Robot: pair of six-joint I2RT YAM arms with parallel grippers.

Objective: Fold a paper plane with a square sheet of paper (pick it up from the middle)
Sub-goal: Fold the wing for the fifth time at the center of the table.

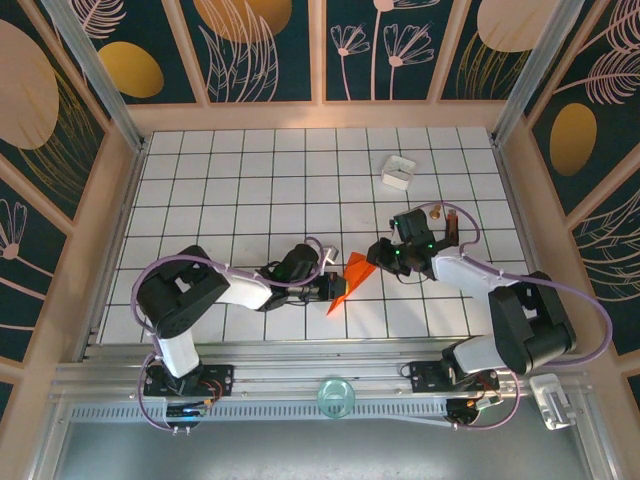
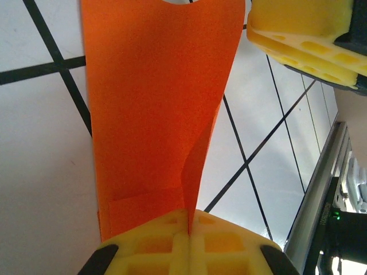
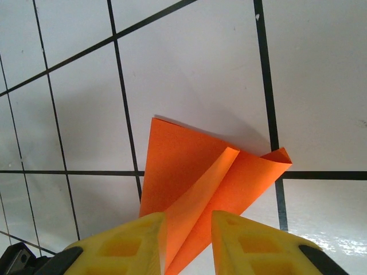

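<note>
Here, one sheet of paper (image 1: 350,278), bright orange-red and already creased into a pointed folded shape, sits between two arms, near the middle of the front half of the tiled counter (image 1: 250,190). The left jaws are pressed fully together on one end of it. In the left wrist view their two yellow fingers (image 2: 149,249) meet, the paper's (image 2: 155,103) fold is pinched in the seam between them, and the sheet stretches away above the tiles. The right jaws stand partly apart, with one yellow finger (image 3: 126,246) on each side of the opposite end. The folded paper (image 3: 189,172) runs through the gap between them, and I cannot tell whether they press on it. From above, the sheet spans the space between the two sets of jaws. One small white box (image 1: 398,172) lies well apart from it, toward the far right of the counter.
</note>
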